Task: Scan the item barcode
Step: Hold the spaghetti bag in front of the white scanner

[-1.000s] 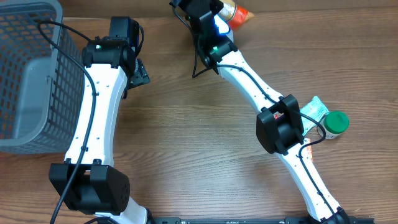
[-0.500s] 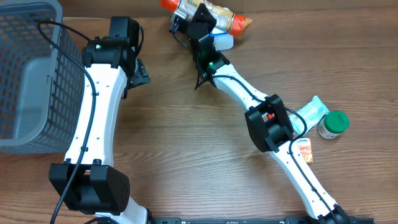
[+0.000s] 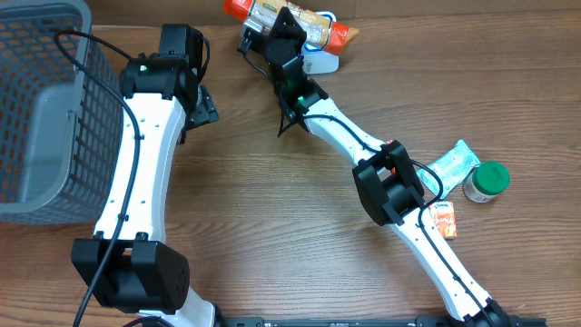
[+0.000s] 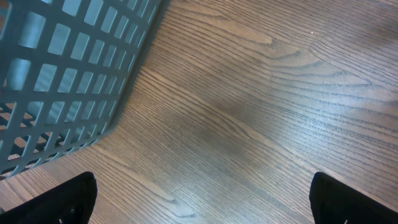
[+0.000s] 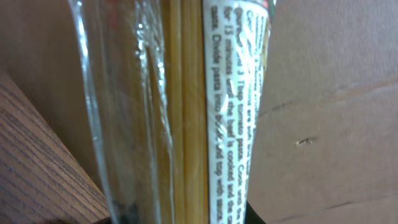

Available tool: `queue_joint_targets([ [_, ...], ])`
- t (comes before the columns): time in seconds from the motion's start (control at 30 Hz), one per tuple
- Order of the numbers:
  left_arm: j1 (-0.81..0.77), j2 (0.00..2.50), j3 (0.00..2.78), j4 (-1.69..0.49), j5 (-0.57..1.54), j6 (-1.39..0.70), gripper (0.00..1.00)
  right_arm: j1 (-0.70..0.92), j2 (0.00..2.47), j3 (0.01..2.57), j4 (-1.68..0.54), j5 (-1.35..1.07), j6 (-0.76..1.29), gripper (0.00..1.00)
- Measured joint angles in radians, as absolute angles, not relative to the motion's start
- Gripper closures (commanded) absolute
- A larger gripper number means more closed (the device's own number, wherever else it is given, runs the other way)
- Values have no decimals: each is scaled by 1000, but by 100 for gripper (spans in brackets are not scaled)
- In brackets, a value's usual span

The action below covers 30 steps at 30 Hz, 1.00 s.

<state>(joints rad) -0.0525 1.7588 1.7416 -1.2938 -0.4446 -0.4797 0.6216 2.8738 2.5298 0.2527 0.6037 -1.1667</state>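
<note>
1. Basket sits at the far left of the table. It plays no part in this step.
2. Left gripper hangs well above bare wood just beside the basket corner, jaws spread wide with nothing between them. It is idle.
3. Right gripper is up at the far edge of the table, clamped narrowly on the pasta packet. The packet is long spaghetti in clear wrap and is held off the table, lying crosswise in the overhead view.
4. A white and blue object lies just beside the packet, under it. It is probably the scanner, but I can't confirm.
5. At the far right are a teal sachet, a green-lidded jar and a small orange packet, well apart from the action.
6. Step in hand, as I judge it: the item is picked up and being presented for scanning.
7. The right wrist view shows only printed cooking text on the label, with no barcode visible.
8. The next move likely needs the packet rolled or tilted until the barcode faces the reader, then held steady close to it. The wrap looks slippery and the packet is long, so a slow turn is needed.
</note>
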Motion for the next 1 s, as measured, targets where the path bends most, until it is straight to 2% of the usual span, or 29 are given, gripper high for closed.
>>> queue_joint_targets([
  [0.5,-52,1759,1742,-1294,-444,-480,0,617,2873,2530,284,636,-1147,97],
  [0.8,-52,1759,1742,-1294,-444,-480,0,618,2789,2530,225,783,-986,97],
  [0.9,-52,1759,1742,-1294,-444,-480,0,618,2705,2529,77,891,-910,97],
  [1.0,-52,1759,1742,-1294,-444,-480,0,618,2584,2529,-257,981,-812,97],
])
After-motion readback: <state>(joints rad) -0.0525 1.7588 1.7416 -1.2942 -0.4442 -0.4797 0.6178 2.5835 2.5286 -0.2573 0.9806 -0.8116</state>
